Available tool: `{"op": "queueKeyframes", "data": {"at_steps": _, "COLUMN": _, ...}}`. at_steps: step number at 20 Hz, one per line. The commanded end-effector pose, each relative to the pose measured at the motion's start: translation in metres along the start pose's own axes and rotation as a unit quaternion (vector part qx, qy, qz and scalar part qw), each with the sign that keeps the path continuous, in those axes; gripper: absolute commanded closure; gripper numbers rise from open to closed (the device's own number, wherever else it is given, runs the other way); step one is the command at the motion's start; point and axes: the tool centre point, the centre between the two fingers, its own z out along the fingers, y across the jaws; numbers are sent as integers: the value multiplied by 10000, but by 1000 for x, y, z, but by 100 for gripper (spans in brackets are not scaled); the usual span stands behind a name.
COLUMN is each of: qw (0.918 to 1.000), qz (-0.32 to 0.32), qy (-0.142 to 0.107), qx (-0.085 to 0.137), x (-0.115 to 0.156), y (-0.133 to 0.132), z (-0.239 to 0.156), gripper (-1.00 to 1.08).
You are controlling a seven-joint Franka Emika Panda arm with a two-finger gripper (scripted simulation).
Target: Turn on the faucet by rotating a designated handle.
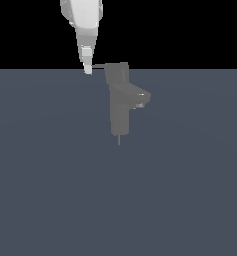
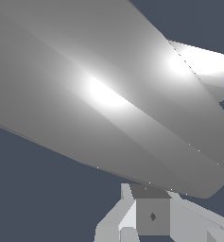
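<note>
**Gripper parked right at the tip of the faucet lever**

Closest thing to any camera is the handle [image 2: 108,99] in the wrist view: it's a big flat grey slab running diagonally across nearly the whole picture, with a bright glare spot in the middle. The lighter grey cap [image 2: 208,71] pokes out behind it at one corner. Down at the edge of that shot you can see bits of the gripper [image 2: 146,217], pale blocks around a darker square, but honestly I can't tell if the fingers are spread or pinched together.

In the exterior view the faucet [image 1: 120,107] stands upright on the flat blue-grey floor [image 1: 50,190], about mid-frame, with its stubby spout [image 1: 140,96] pointing to the exterior view's right. The thin lever sticks out from the top toward the exterior view's left. The white arm comes down from above, and its tip sits right at the lever's free end, looks like touching.
</note>
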Motion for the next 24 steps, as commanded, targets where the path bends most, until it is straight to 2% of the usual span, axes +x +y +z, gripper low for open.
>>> {"op": "queueKeyframes", "data": {"at_steps": 1, "qw": 10000, "qz": 73, "qy": 6, "qx": 14, "x": 15, "y": 10, "z": -3, "gripper": 108}}
{"op": "queueKeyframes", "data": {"at_steps": 11, "qw": 10000, "qz": 70, "qy": 12, "qx": 25, "x": 41, "y": 41, "z": -5, "gripper": 108}}
{"op": "queueKeyframes", "data": {"at_steps": 13, "qw": 10000, "qz": 0, "qy": 0, "qx": -20, "x": 31, "y": 37, "z": 0, "gripper": 108}}
{"op": "queueKeyframes", "data": {"at_steps": 24, "qw": 10000, "qz": 44, "qy": 9, "qx": 8, "x": 105, "y": 42, "z": -3, "gripper": 108}}
